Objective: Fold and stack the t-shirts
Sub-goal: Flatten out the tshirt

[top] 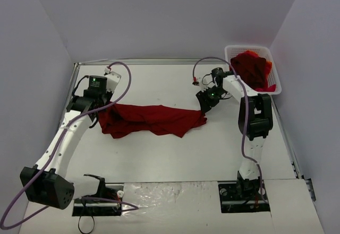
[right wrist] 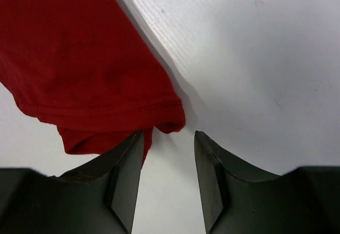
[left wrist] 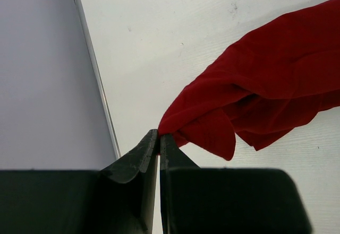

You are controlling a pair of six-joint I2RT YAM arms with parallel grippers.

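A shirt (top: 151, 118) lay crumpled on the table (top: 159, 157), well left of the basket (top: 249, 49), which held more shirts (top: 254, 68). The left gripper (left wrist: 159, 135) pinched its end farthest from the basket. The right gripper (right wrist: 169, 134) stood with jaws apart, empty, at the nearer end.

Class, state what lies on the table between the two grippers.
A crumpled dark red t-shirt, reaching from left gripper to right gripper; the top view shows it.

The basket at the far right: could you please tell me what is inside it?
The basket holds a heap of red shirts; how many, and anything beneath them, is covered.
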